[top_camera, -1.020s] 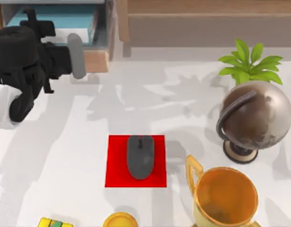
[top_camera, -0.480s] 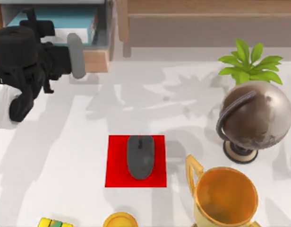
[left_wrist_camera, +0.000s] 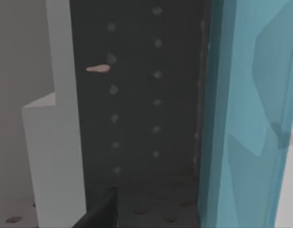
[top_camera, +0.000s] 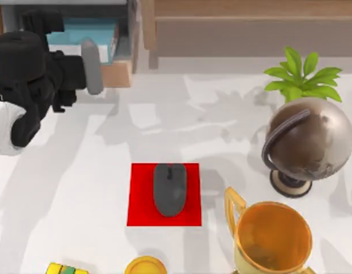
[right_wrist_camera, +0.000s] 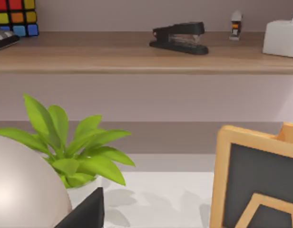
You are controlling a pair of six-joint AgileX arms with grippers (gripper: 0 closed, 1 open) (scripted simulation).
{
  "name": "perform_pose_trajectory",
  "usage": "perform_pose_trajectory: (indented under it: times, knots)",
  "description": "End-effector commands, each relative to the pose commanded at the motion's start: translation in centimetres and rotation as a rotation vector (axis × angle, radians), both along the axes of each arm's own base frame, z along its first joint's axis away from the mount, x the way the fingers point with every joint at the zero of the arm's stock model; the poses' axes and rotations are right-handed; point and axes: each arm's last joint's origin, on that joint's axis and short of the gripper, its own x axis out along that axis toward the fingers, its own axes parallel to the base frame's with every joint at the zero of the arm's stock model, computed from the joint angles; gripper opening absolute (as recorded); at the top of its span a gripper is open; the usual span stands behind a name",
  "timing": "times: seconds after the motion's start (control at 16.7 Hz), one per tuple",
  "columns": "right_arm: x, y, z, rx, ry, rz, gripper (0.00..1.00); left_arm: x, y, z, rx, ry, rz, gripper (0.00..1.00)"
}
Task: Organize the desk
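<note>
Your desk (top_camera: 79,171) is the broad white tabletop spreading across the whole top view, and everything else sits on it or at its far edge. Near the middle lies a red mat (top_camera: 139,200) with a dark grey mouse (top_camera: 169,189) resting on it, lengthwise toward you. To the right of the mat stands a gold trophy cup (top_camera: 273,237) with its handle turned toward the mat, and behind that a bronze globe (top_camera: 313,137) on a round foot, with a green potted plant (top_camera: 302,74) just beyond it. At the near edge you can see a yellow round object (top_camera: 145,266) and a corner of a colourful cube (top_camera: 64,269).

At the far left corner a wooden drawer unit (top_camera: 116,71) holds a light blue book (top_camera: 96,31). Your left arm is there, its left hand (top_camera: 91,67) at the drawer's front edge; whether that hand is spread or pressed together, you cannot tell. The left wrist view looks onto a dark dotted panel (left_wrist_camera: 141,104), with a blue surface (left_wrist_camera: 251,104) beside it.

The right wrist view faces a wooden shelf (right_wrist_camera: 137,57) carrying a black stapler (right_wrist_camera: 180,38), with the plant (right_wrist_camera: 75,147) below.
</note>
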Motion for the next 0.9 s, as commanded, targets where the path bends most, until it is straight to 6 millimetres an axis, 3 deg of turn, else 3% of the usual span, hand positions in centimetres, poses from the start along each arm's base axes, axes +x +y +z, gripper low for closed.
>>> perform_pose_trajectory:
  times: [0.42, 0.9]
  knots:
    - [0.0, 0.0, 0.0, 0.000, 0.000, 0.000, 1.00, -0.4, -0.1, 0.1, -0.002, -0.003, -0.001, 1.00]
    - [0.0, 0.0, 0.0, 0.000, 0.000, 0.000, 1.00, -4.7, 0.1, -0.1, -0.001, 0.005, -0.001, 1.00]
